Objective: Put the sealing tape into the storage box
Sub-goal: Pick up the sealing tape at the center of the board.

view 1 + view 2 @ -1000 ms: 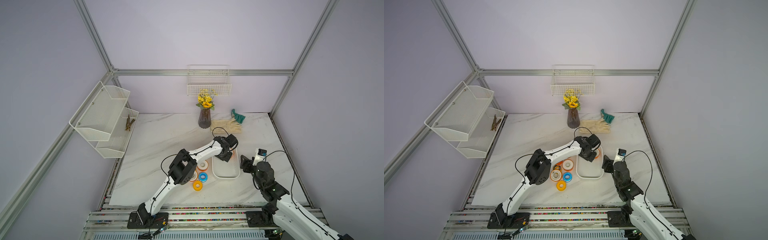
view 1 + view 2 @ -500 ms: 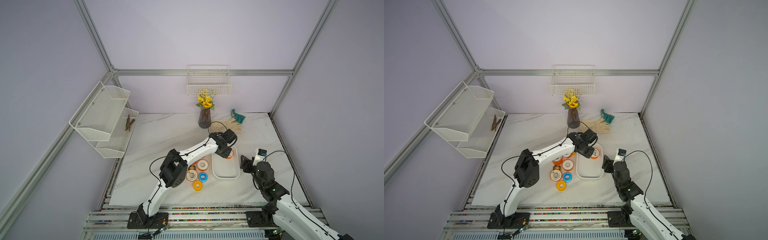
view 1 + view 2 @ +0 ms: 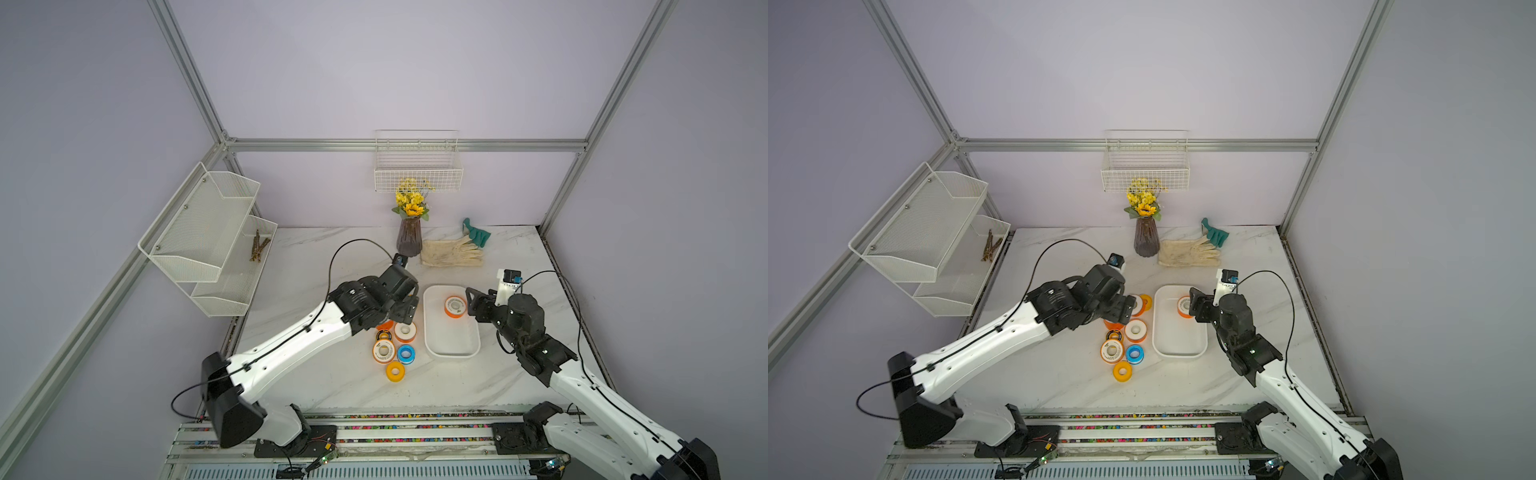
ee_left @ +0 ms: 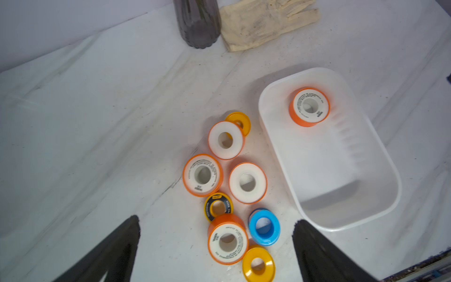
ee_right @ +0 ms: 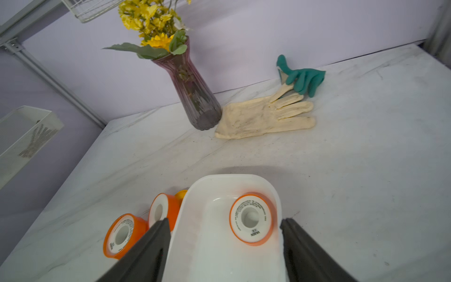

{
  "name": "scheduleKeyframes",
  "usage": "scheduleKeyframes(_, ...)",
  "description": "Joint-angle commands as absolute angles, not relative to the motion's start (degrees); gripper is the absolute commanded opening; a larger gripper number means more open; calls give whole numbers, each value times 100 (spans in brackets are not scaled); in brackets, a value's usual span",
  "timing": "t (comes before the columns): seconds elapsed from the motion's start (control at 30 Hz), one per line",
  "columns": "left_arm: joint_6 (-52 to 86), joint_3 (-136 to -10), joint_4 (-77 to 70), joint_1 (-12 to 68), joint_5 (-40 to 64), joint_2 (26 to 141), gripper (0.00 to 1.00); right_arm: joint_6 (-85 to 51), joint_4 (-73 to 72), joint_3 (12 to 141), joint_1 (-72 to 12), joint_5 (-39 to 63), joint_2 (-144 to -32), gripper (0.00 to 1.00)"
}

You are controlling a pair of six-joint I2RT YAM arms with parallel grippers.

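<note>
One orange sealing tape spool [image 4: 309,107] is lying flat inside the storage box [image 4: 327,171], at the end nearer the vase [image 4: 197,24]. Eight more spools [image 4: 247,183] are sitting clustered on the counter [image 4: 97,122] just beside the box. The left end effector [image 4: 217,222] is hovering above that cluster, spread wide and holding nothing. The right end effector [image 5: 225,221] is hanging over the box, also spread wide, gripping nothing.

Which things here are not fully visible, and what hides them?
Boxed spool, in a top view: partly behind the right jaws.
Orange spool, in a top view: mostly under the left arm.
Vase, left wrist view: top cut off by the edge.
Storage box, right wrist view: near end cut off.
</note>
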State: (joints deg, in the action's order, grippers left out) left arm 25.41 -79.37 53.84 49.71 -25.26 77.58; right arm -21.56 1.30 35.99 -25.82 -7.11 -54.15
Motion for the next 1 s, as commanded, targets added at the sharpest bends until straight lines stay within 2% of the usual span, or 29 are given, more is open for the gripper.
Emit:
scheduleKeyframes(0.0, 2929, -7330, 5645, 4655, -3122, 6825, 100, -1982, 613, 4289, -2915, -153, -6024, 82)
scheduleKeyframes(0.23, 2958, -6267, 6054, 3774, -3401, 5157, 100, -1867, 1045, 5747, -3755, 114, -7659, 86)
scheduleKeyframes(0.4, 2504, -5778, 5798, 3489, -3552, 4623, 100, -1846, 1304, 6598, -4209, 213, -8720, 88)
scheduleKeyframes(0.7, 2342, -5432, 5550, 3346, -3377, 4736, 100, -1542, 2219, 8212, -4913, -124, -10603, 93)
scheduleKeyframes(0.97, 2259, -5432, 5517, 3113, -3195, 4938, 100, -1356, 2898, 9138, -5183, -796, -11617, 94)
